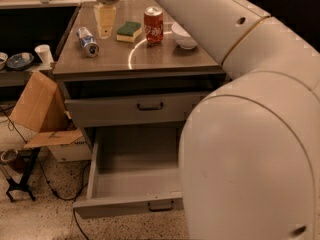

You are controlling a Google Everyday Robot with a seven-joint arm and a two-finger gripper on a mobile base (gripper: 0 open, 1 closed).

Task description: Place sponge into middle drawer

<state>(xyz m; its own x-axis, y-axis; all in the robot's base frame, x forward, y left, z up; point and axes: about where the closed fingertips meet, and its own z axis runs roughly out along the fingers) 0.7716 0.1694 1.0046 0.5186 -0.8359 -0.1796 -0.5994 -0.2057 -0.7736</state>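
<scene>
The sponge [129, 31], dark green on top and yellow below, lies on the cabinet's top [165, 58], just left of a red soda can [153, 25]. My gripper [105, 30] hangs over the cabinet's top just left of the sponge, apart from it and holding nothing that I can see. The middle drawer [131, 179] is pulled wide open below and its inside is bare. The grey drawer above it [125, 111] is shut.
A silver can [88, 41] lies on its side left of the gripper. A white bowl [183, 36] stands right of the soda can. My large white arm [250, 134] fills the right side. A cardboard box [37, 111] and cables lie on the floor at left.
</scene>
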